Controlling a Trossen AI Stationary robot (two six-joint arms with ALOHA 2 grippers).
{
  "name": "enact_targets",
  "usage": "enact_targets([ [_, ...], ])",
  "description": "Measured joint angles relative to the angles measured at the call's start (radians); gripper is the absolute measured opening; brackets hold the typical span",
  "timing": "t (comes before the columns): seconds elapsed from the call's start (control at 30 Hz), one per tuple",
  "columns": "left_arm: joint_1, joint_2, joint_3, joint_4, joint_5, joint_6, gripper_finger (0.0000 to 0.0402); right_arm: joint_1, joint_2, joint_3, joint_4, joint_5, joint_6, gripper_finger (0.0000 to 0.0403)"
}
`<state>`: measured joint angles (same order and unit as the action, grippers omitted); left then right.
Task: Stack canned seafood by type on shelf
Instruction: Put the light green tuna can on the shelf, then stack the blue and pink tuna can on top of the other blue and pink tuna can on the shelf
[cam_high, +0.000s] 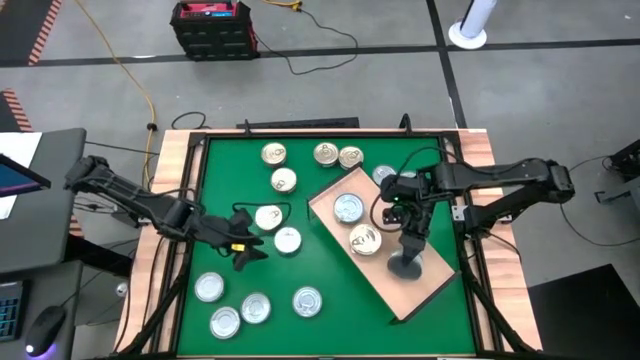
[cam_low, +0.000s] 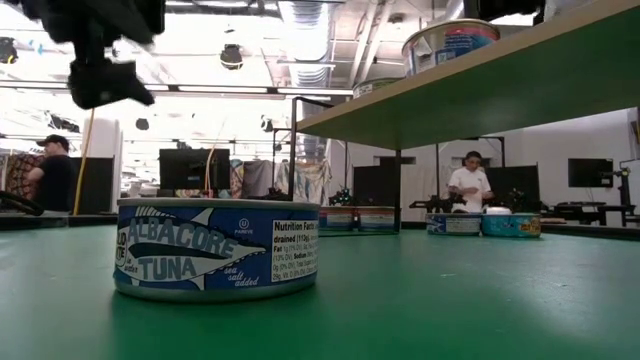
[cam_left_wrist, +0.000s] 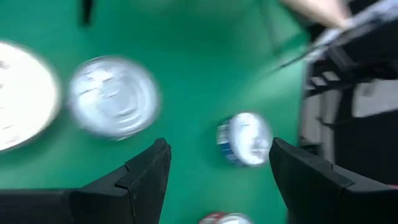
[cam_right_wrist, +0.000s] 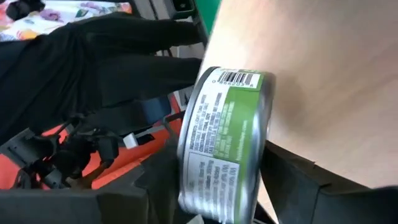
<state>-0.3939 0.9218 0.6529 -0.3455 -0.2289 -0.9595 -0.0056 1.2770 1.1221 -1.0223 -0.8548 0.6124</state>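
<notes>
The shelf (cam_high: 400, 270) is a light-wood board lying slantwise on the right half of the green mat (cam_high: 230, 190). Two tins (cam_high: 347, 208) (cam_high: 364, 240) stand on it. Several silver-lidded tins lie flat on the mat, among them two (cam_high: 268, 216) (cam_high: 287, 240) next to my left gripper (cam_high: 243, 248). That gripper hovers open over the mat (cam_left_wrist: 217, 162), with a blue-labelled tin (cam_left_wrist: 245, 138) showing between its fingers. My right gripper (cam_high: 407, 255) is over the shelf's near part, shut on a green-labelled tin (cam_right_wrist: 227, 137). My right gripper pinches the green-labelled tin between its two fingers (cam_right_wrist: 292, 177), one on each flat face, near the tin's rim (cam_right_wrist: 186, 186). It reaches in at a slant, turned on its side. The tin is held roughly flat with its label wall toward the wrist camera. Whether it touches the board, I cannot tell.
More tins sit at the mat's far side (cam_high: 326, 154) (cam_high: 273, 153) (cam_high: 284, 180) and near side (cam_high: 208, 288) (cam_high: 256, 308) (cam_high: 307, 300). In the low view an albacore tuna tin (cam_low: 215, 250) stands close by. People (cam_low: 470, 185) show in the room behind. A wood-slat rim (cam_high: 170, 200) frames the mat.
</notes>
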Motion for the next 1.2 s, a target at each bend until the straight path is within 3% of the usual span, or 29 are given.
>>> enact_targets([
  [0.37, 0.013, -0.007, 0.0, -0.068, -0.032, -0.022, 0.026, -0.07, -0.002, 0.0, -0.18, 0.023, 0.009, 0.0239],
  [0.63, 0.192, -0.012, 0.0, -0.193, -0.029, -0.04, 0.026, -0.091, -0.002, 0.001, -0.203, 0.043, -0.015, 0.024],
  [0.97, 0.543, 0.013, -0.06, -0.202, 0.168, 0.093, 0.0251, -0.199, -0.002, 0.11, -0.297, 0.045, -0.062, 0.024],
  [1.1, 0.645, 0.022, -0.113, -0.1, 0.298, 0.106, 0.0234, -0.249, -0.003, 0.213, -0.335, 0.064, -0.093, 0.024],
  [1.2, 0.696, 0.049, -0.146, -0.034, 0.33, 0.104, 0.022, -0.28, -0.003, 0.3, -0.323, 0.123, -0.124, 0.024],
])
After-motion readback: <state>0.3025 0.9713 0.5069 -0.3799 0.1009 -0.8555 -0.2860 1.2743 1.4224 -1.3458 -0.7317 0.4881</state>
